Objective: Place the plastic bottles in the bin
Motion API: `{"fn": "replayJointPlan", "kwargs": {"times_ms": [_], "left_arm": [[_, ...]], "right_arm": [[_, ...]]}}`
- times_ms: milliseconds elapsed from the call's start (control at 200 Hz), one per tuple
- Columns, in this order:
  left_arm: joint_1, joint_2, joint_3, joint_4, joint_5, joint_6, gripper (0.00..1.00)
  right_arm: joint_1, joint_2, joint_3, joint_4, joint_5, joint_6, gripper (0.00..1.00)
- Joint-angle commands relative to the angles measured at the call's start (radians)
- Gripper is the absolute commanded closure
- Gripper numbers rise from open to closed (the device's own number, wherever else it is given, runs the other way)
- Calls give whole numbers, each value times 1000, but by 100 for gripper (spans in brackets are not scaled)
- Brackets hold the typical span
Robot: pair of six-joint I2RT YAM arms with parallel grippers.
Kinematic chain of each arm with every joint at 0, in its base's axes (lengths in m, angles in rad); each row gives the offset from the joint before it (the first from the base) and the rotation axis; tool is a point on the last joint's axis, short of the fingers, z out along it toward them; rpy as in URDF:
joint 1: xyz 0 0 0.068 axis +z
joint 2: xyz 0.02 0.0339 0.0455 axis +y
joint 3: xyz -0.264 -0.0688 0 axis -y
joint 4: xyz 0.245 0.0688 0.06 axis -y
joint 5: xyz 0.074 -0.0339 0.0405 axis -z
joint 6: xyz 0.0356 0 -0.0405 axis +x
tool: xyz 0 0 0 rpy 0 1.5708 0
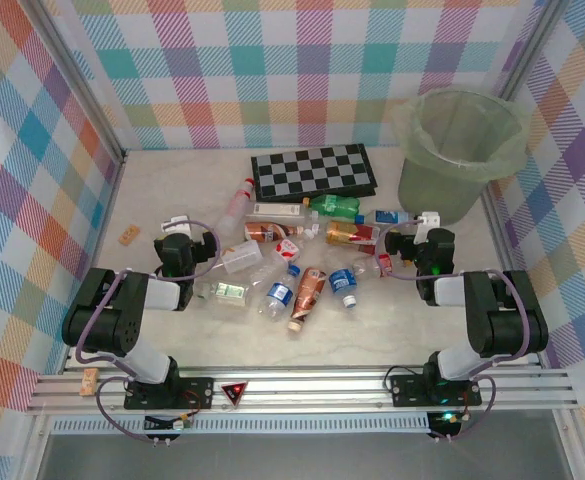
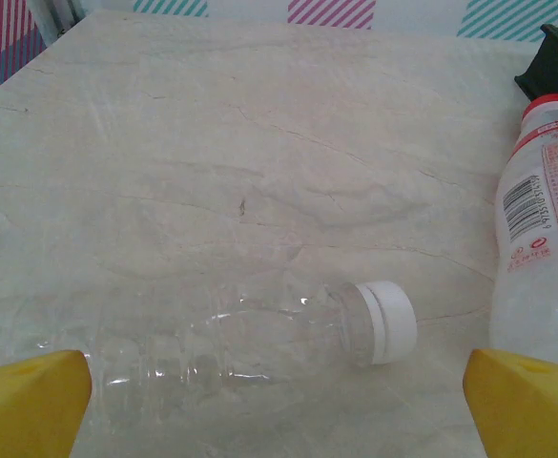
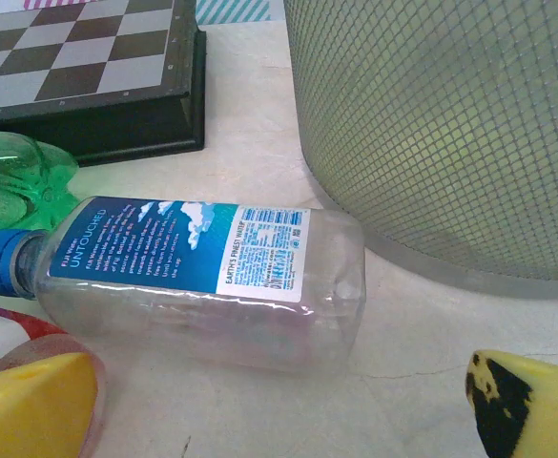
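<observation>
Plastic bottles [image 1: 307,295] lie scattered at the centre of the table [image 1: 172,190] in the top view; none is inside the bin [image 1: 442,195]. The bin stands upright at 2 o'clock from the cluster, in the far right corner, with its bag liner folded over the rim. A checkerboard [image 1: 312,172] lies flat at 12 o'clock from the cluster and 9 o'clock from the bin. A wooden block [image 1: 129,236] lies at 9 o'clock from the cluster, well apart from it.

Left gripper [image 2: 274,367]: released, yellow fingers [image 2: 31,405] spread wide, grasping nothing.
- Top view: located at 9 o'clock from the cluster.
- Left wrist view: a clear bottle [image 2: 231,343] lies on its side just ahead of the fingers, its white cap [image 2: 390,322] pointing to 3 o'clock.
- A white bottle [image 2: 541,258] with a red cap lies at 3 o'clock from the clear bottle, just beside the right-hand finger.

Right gripper [image 3: 279,401]: released, fingers spread wide, grasping nothing.
- Top view: located at 3 o'clock from the cluster and 7 o'clock from the bin.
- Right wrist view: a blue-label bottle [image 3: 202,286] lies on its side ahead of the fingers, blue cap pointing to 9 o'clock, base just beside the bin wall.
- A green bottle [image 3: 11,181] lies at 10 o'clock from the blue-label bottle, near the checkerboard edge.
</observation>
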Motion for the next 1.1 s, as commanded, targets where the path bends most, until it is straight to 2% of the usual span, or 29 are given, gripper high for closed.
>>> {"fn": "replayJointPlan", "kwargs": {"times_ms": [0,825,915,1015,1095], "left_arm": [[13,-1,-5,20,16,15,0],[16,-1,0,12,24,10,0],[16,-2,-2,18,27,13,0],[16,-24,17,-35,36,17,0],[16,-77,55,-153,24,18,0]], "right_arm": [[-10,-3,12,16,-18,7,1],[-10,-5,12,15,-17,10,1],[-10,-27,33,-47,10,23,1],[-10,-80,87,-201,36,26,1],[-9,-144,123,-326,44,23,1]]}}
